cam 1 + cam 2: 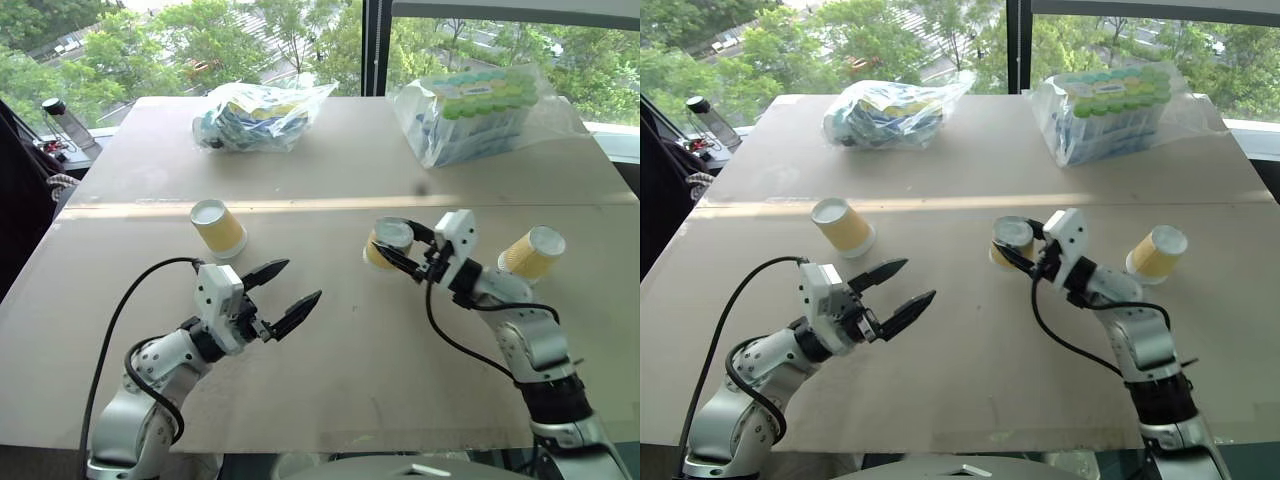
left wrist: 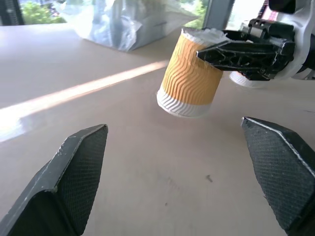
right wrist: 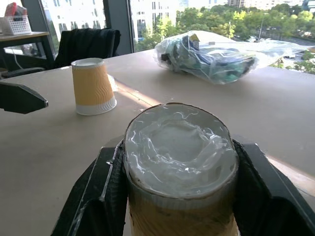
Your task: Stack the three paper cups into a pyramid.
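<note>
Pinched between the fingers of my right hand point(image 1: 392, 250) is one paper cup point(image 1: 385, 243), base-up and lifted off the table point(image 1: 350, 360) so I can carry it. Spread wide, my left hand point(image 1: 285, 297) waits empty. Another cup point(image 1: 218, 228) stands upside down near it; the third cup point(image 1: 532, 252) stands upside down beside my right arm.

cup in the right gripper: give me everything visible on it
The small tapered paper cup has rippled yellow-orange sides, a white rim band and a white base. It is upside down, base upward, slightly tilted, lifted off the beige table. The right gripper is shut on its upper part, one black finger on each side. Nothing else touches it.
</note>
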